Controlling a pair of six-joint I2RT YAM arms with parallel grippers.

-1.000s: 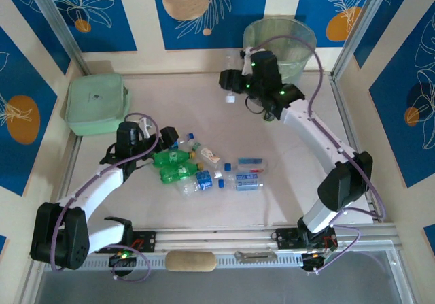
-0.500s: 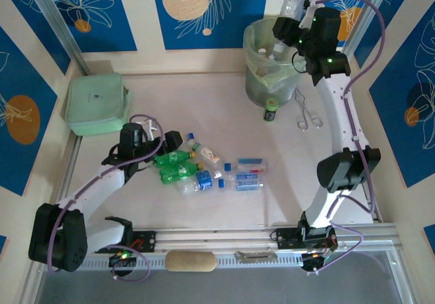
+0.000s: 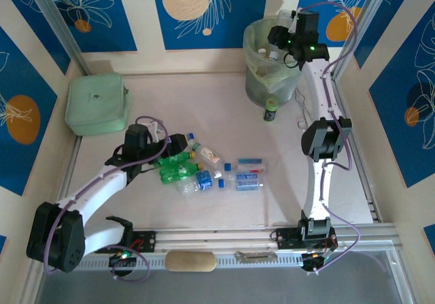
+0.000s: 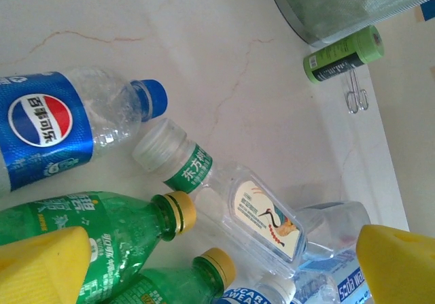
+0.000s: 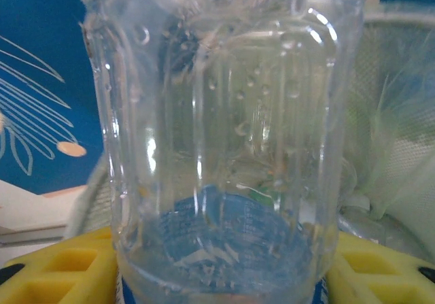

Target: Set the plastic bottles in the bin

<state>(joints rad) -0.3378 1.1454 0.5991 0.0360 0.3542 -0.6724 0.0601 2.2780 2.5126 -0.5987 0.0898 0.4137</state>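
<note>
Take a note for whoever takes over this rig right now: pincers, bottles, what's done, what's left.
Right pincer: shut on a clear bottle, held over the mouth of the bin, not yet released.
Left pincer: open and empty, hovering over the pile of bottles on the table, with green bottles right under it.
Done: one bottle carried to the bin. What already lies inside is hard to make out.
Left: drop the held bottle, then move the pile across. The dark container with a green top beside the bin is probably not one of the bottles.
</note>
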